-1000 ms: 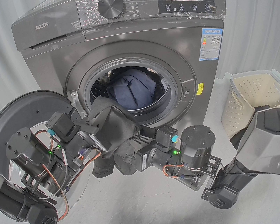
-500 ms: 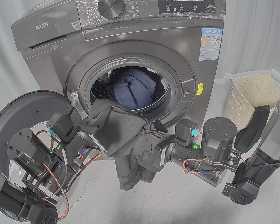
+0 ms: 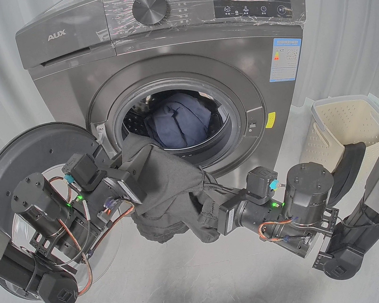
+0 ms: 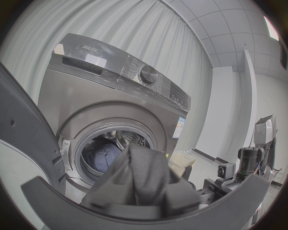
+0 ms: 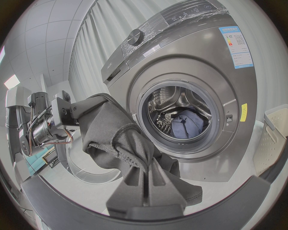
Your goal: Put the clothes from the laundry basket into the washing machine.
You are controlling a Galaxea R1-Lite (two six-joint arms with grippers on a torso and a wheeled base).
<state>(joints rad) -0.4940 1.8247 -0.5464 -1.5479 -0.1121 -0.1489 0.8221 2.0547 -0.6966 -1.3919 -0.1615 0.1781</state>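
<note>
While a blue shirt [image 3: 179, 121] lies in the washer [image 3: 90, 75], we hold a dark garment [image 3: 168, 179] before its opening, left gripper [image 3: 133, 191] opening and right gripper [image 5: 146, 173] clamped on it. Whether the basket [image 3: 341, 102] holds more, we cannot tell.

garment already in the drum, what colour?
Garment is plain dark blue, no pattern visible; right wrist view shows it best.

- I see the grey washing machine's round drum mouth [image 3: 228, 104] open, a blue garment [image 3: 180, 122] lying deep inside.
- A dark grey garment [image 3: 166, 182] hangs across its lower left rim.
- The swung-open round door [image 3: 32, 152] blocks the left.
</note>
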